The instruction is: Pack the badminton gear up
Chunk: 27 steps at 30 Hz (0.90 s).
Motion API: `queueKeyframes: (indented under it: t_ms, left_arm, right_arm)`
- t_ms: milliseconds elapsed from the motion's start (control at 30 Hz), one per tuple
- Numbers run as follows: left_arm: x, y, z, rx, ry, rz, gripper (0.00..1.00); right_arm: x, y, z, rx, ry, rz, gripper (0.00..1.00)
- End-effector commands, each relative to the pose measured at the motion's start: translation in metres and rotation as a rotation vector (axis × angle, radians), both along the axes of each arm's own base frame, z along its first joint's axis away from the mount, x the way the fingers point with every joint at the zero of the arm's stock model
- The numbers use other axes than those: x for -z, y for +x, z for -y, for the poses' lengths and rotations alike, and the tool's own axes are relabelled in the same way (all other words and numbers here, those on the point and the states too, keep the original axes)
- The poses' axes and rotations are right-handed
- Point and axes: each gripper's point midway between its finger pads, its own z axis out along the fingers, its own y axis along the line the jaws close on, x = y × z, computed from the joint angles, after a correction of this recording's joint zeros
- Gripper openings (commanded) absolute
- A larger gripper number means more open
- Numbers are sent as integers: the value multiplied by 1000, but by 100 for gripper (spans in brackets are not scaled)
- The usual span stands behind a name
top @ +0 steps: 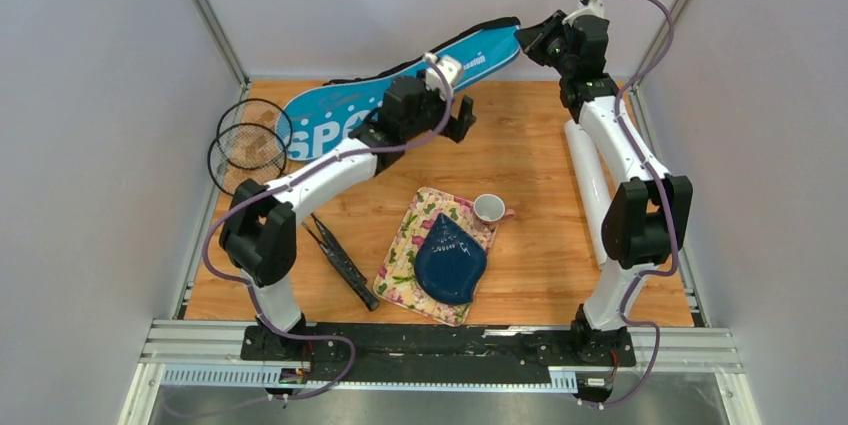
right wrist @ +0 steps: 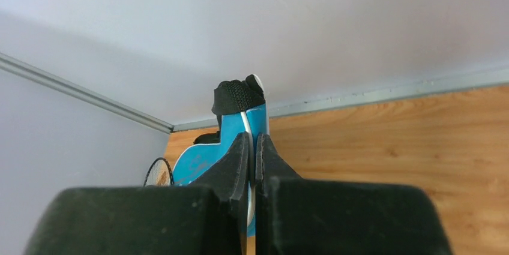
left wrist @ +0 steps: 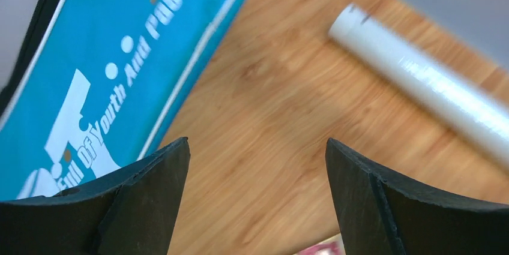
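Right tool (right wrist: 252, 147) grips one bag (top: 335, 110) near two rackets (top: 250, 140).

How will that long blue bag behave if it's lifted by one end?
Probably floppy: the right gripper is shut on just a thin fabric edge of the blue bag. The bag looks flat, so it likely weighs little. Its other end seems to rest on the table, so it may sag or drag rather than rise stiffly.

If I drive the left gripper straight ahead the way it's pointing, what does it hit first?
Probably bare table between the racket bag and the white tube; the open fingers of the left gripper frame only wood, though depth is unclear.
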Motion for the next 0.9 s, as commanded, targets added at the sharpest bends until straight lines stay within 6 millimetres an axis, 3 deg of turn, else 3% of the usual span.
queueKeyframes:
  t_ms: [0,133,167,233,400,500,533,600,633,767,867]
  left_arm:
    - [35,14,-18,-92,406,343,91]
    - [30,21,-3,-150,582,536,88]
    - [26,26,-12,-236,626,562,86]
    - [18,27,-8,-283,682,662,84]
    - [18,38,-7,-353,780,731,72]
    - [7,38,-14,-438,793,785,65]
    - [-1,34,-13,-454,782,812,69]
    - [-1,15,-1,-399,779,834,76]
    - [0,10,4,-378,772,844,86]
    - [-7,2,2,-418,733,827,90]
    - [3,-22,12,-262,637,738,90]
  right_arm:
    - [-10,-25,-6,62,72,-116,0]
    - [-16,-43,-15,48,104,-139,0]
    - [-18,-48,-15,56,99,-148,0]
    - [-14,-56,-20,47,95,-165,0]
    - [-17,-77,-20,40,138,-174,0]
    - [-14,-85,-19,41,147,-185,0]
    - [-13,-86,-18,45,145,-187,0]
    - [-9,-85,-16,56,127,-187,0]
    - [-9,-85,-16,49,123,-186,0]
    - [-11,-88,-17,35,117,-172,0]
    - [-7,-86,-11,42,92,-169,0]
